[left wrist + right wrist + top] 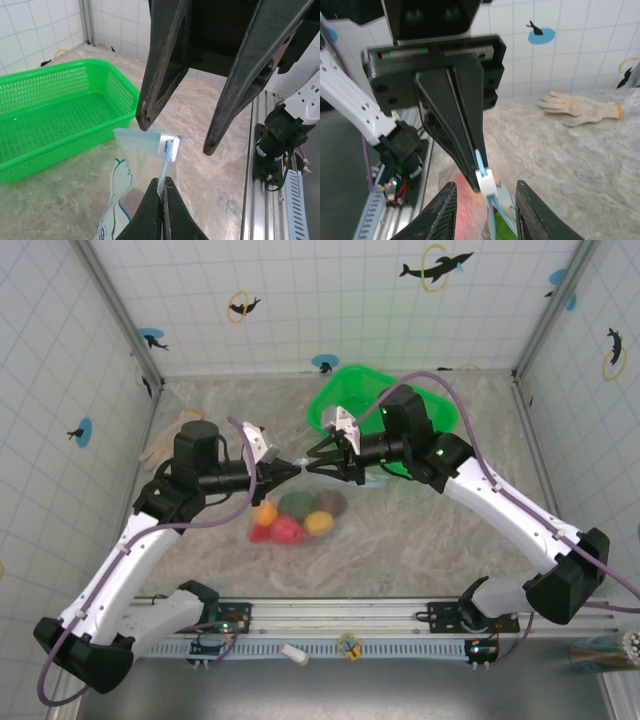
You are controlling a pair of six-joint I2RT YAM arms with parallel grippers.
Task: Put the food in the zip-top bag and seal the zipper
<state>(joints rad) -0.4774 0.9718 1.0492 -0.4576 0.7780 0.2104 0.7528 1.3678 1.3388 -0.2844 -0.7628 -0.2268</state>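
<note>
Two arms meet over one zip-top bag (300, 492) holding six pieces of food (287, 529). The left gripper (162, 189) pinches its zipper (141, 136); the right gripper (485, 194) stands spread astride the strip. From the bag, one green basket (345, 395) sits at 1 o'clock and one glove (160, 448) at 10 o'clock.

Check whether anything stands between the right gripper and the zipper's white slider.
Nothing visible does. The right gripper holds its open fingers either side of the slider, while the left gripper pinches the zipper strip beside it.
</note>
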